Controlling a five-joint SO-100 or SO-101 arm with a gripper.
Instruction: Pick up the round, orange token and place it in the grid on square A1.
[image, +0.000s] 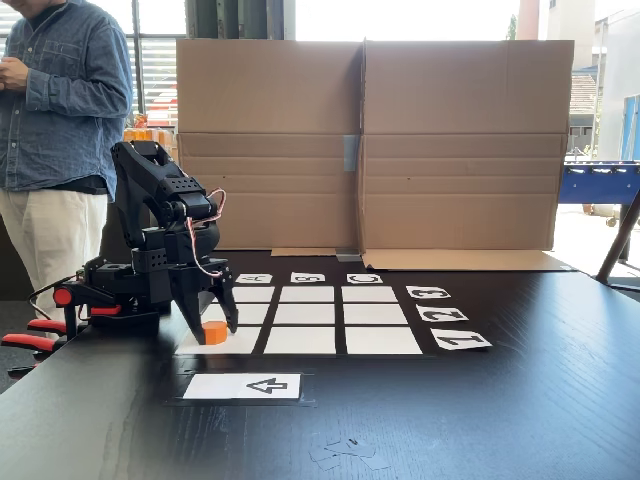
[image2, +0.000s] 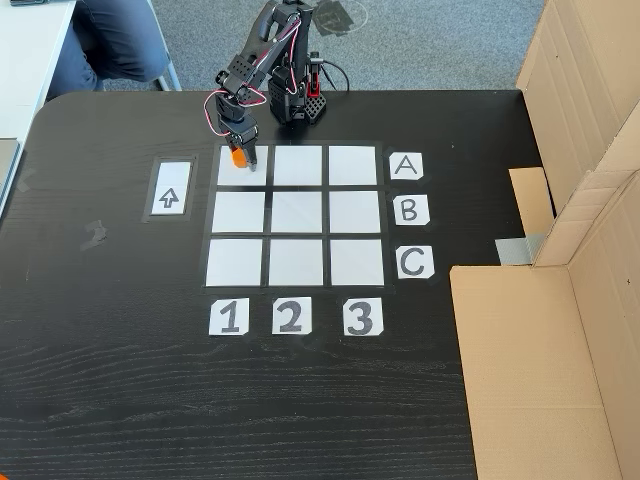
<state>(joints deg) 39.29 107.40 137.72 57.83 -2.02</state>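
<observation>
Black wood-grain table (image2: 120, 380), rounded at the corners. On top: the grid (image2: 296, 212) of nine white cells; letter tags (image2: 408, 211) A, B, C along one side; number tags (image2: 290, 316) 1, 2, 3 along another. Just beside the grid, an arrow card (image2: 170, 188). Cardboard (image2: 530, 370) flat over one edge. Arm base (image2: 296, 105) at the far edge. Paper scraps (image: 345, 452) near the front.
</observation>
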